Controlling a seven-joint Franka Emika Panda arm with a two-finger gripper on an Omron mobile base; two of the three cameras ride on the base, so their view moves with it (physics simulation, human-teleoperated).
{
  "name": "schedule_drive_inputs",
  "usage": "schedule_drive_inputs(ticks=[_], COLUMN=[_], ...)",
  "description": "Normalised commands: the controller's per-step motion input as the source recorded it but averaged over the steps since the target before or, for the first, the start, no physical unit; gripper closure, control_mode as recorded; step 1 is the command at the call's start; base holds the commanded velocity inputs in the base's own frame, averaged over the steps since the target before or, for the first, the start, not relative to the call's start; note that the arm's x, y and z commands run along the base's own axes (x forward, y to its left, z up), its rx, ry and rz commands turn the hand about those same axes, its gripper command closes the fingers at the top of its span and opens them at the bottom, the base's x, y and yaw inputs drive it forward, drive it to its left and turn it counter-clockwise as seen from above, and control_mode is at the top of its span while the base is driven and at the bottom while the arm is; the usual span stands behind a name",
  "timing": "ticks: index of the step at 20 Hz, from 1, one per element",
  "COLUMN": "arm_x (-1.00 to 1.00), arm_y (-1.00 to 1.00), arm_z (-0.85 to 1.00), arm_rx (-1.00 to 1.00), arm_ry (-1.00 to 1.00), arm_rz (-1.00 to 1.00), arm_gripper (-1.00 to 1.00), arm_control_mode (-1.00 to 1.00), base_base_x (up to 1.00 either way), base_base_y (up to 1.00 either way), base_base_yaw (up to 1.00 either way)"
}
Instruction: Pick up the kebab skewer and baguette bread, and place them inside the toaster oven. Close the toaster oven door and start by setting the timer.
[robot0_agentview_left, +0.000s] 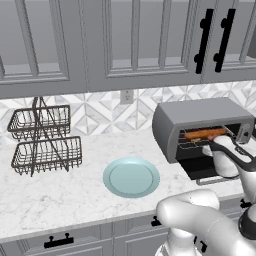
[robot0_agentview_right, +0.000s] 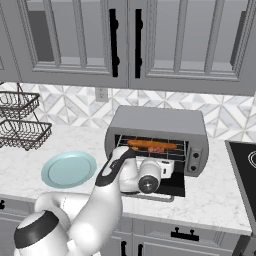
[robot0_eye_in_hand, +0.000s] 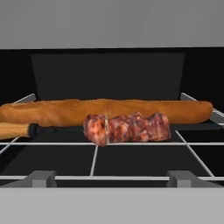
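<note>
The toaster oven (robot0_agentview_left: 200, 117) (robot0_agentview_right: 160, 122) stands on the counter with its door (robot0_agentview_left: 206, 172) (robot0_agentview_right: 172, 186) folded down flat. On its wire rack lies the baguette bread (robot0_eye_in_hand: 105, 111) (robot0_agentview_left: 205, 134) (robot0_agentview_right: 150, 144), lengthwise along the back. Just in front of it rests the kebab skewer (robot0_eye_in_hand: 127, 127) (robot0_agentview_right: 156, 149), its reddish chunks touching the loaf and its wooden handle pointing left. My gripper (robot0_eye_in_hand: 111, 178) (robot0_agentview_right: 167, 166) (robot0_agentview_left: 210, 148) hovers at the oven mouth above the lowered door, open, with nothing between its fingers.
A pale blue plate (robot0_agentview_left: 131, 177) (robot0_agentview_right: 68, 169) sits on the marble counter left of the oven. A two-tier wire basket (robot0_agentview_left: 42, 140) (robot0_agentview_right: 20, 122) stands at the far left. A black cooktop (robot0_agentview_right: 245, 170) lies right of the oven. Wall cabinets hang overhead.
</note>
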Motion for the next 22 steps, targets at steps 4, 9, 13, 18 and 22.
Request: schedule_drive_inputs(ticks=[4,9,13,18,22], arm_x=[0.19,0.18,0.19,0.04,0.00], arm_y=[0.00,0.00,0.00,0.00,0.00], arm_z=[0.00,0.00,0.00,0.00,0.00], arm_rx=[0.00,0.00,0.00,0.00,0.00], arm_ry=[0.00,0.00,0.00,0.00,0.00], arm_rz=[0.00,0.00,0.00,0.00,0.00], arm_gripper=[-1.00,-1.00,-1.00,-1.00,-1.00], arm_control_mode=[-1.00,-1.00,-1.00,-1.00,-1.00], base_base_x=[0.00,0.00,0.00,0.00,0.00], base_base_y=[0.00,0.00,0.00,0.00,0.00], base_base_yaw=[0.00,0.00,0.00,0.00,0.00])
